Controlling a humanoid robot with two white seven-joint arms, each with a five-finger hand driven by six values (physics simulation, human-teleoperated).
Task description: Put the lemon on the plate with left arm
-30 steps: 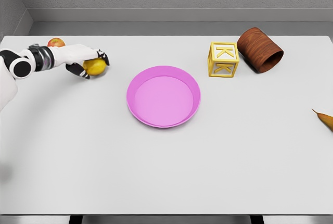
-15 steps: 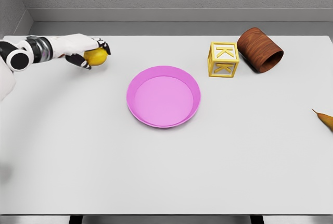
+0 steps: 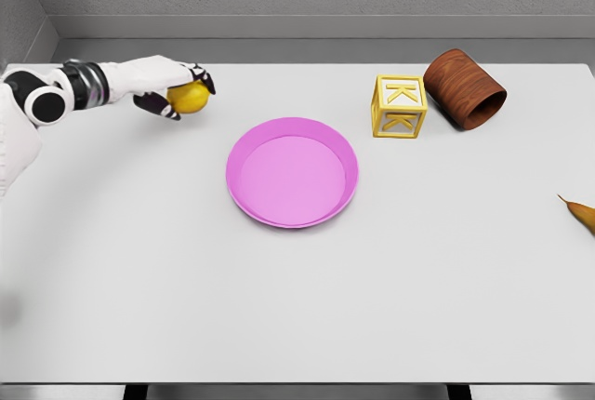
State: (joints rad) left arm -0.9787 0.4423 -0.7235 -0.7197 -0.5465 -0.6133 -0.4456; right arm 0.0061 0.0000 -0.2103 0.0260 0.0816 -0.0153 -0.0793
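White table (image 3: 279, 307) against a grey wall, pretty sparse setup. Left robot hand (image 3: 172, 88) has its fingers wrapped around the lemon (image 3: 191, 98), held up and to the left of the pink plate (image 3: 244, 144), well apart from it. Looks like a shallow grip, so the lemon could slip and roll before reaching the plate.

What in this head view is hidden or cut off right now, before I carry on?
- Head view: the yellow lemon is partly covered by the white left hand.
- Head view: the orange-brown pointed object is cut off by the right edge; unidentifiable.
- Right arm: out of view.
- Inside of the brown wooden cylinder: not visible.
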